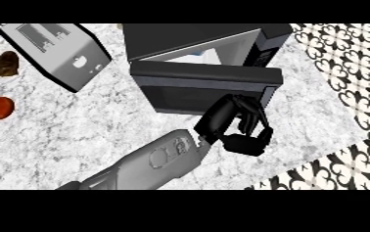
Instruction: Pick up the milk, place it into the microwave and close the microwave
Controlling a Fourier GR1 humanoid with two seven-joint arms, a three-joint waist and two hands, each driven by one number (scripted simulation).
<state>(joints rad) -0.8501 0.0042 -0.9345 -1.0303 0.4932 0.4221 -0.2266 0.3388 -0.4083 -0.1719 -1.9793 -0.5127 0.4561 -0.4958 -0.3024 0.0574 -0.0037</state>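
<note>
Milk (pixel 196 56) showed only as a pale blue-and-white patch inside the microwave (pixel 209 40), seen through the gap above the partly open door (pixel 206 86). That door stood upright, swung outward from its hinge on the left. Against its lower right part sat a hand (pixel 235 123), fingers curled and holding nothing, touching the door's face; its grey forearm rose from the lower edge, and which hand it was could not be told. Left of the microwave stood a toaster (pixel 57 52). Brown and red things (pixel 7 64) lay at the left edge.
</note>
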